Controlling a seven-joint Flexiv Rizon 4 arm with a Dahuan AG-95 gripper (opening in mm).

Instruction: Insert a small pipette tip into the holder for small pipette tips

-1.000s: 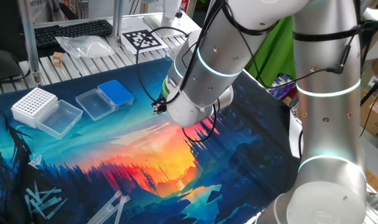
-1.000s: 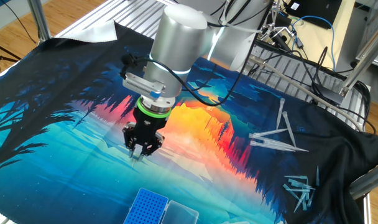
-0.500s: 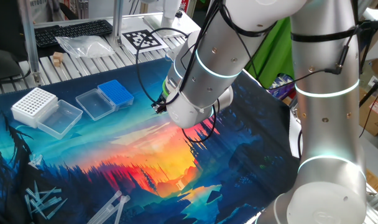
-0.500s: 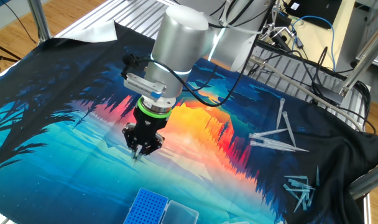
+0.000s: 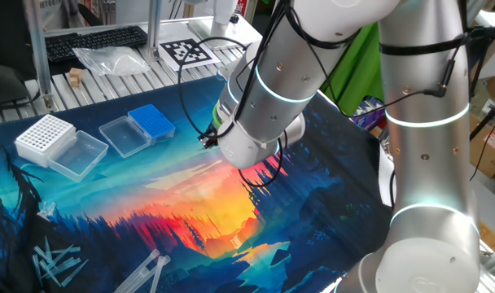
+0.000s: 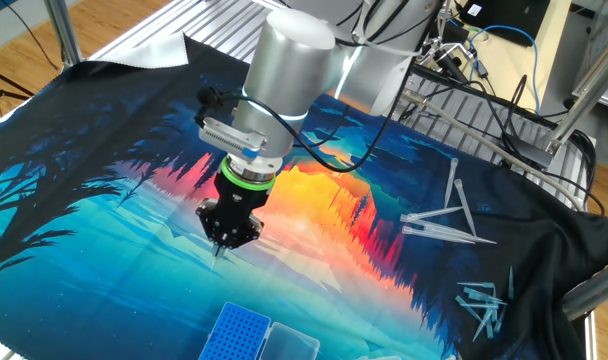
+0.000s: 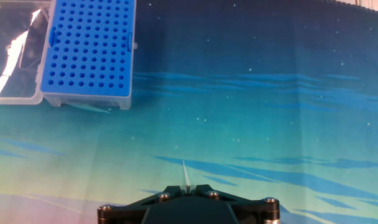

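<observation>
The jaws (image 7: 186, 186) are pressed together on a tip (image 7: 184, 173), a thin clear sliver that sticks out from between them in the hand view, its point toward the mat (image 7: 270, 112); in the other fixed view the jaws (image 6: 224, 240) come to a narrow dark wedge hanging low over the mat (image 6: 104, 260), the tip (image 6: 220, 249) just a faint line below them. The arm (image 6: 284, 70) comes in from the far side, its fat grey forearm slanting down to a green-ringed wrist, the hand pointing nearly straight down; in one fixed view the arm (image 5: 288, 73) shows glowing cyan rings at its joints, and the jaws poke out at the left of the wrist.

The rack (image 7: 89, 46) lies ahead of the jaws and to the left in the hand view, a blue block with a fine grid of holes, well apart from the tip; its clear lid (image 7: 15, 53) lies open flat at its left side; in the other fixed view the rack (image 6: 234, 335) sits at the bottom edge, nearer than the jaws.

Farther off in one fixed view stands a white rack (image 5: 44, 136) with its own clear lid (image 5: 79, 155), left of the rack (image 5: 151, 123); loose tips (image 5: 56, 264) lie at the near left corner of the tabletop. Beyond the mat lie a plastic bag (image 5: 109, 59), a black-and-white marker card (image 5: 186, 51) and a keyboard (image 5: 93, 41); no writing can be read.
</observation>
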